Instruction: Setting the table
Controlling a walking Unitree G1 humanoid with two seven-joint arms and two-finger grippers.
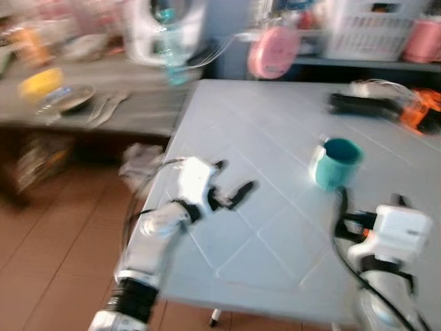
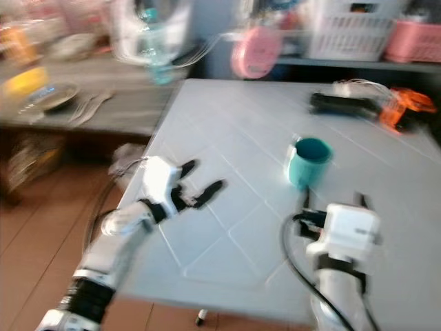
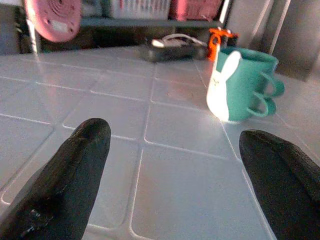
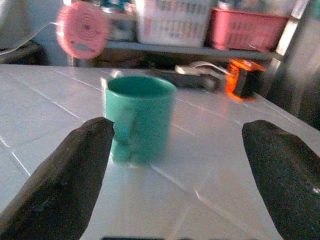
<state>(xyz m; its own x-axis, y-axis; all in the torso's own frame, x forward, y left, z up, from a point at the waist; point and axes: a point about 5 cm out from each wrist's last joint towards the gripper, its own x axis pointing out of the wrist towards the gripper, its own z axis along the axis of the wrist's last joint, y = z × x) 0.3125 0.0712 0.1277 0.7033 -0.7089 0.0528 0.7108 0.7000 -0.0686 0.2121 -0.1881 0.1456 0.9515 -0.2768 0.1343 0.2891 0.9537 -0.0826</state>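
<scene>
Mug (image 1: 335, 163), teal with a white rabbit shape on its side, stands upright on the pale tiled table (image 1: 262, 234), toward the robot's right. Right gripper (image 4: 170, 175) hovers just short of it, fingers spread wide. Left gripper (image 1: 231, 187) hangs over the table's left part, well apart from the mug, fingers also spread.

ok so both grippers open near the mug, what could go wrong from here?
1. The head views are motion-blurred, so aim at the teal mug may be off; the open right gripper could knock it over instead of straddling it.
2. The open left gripper hovers low over the table, so a reach across could scrape it or bump the mug's handles.
</scene>
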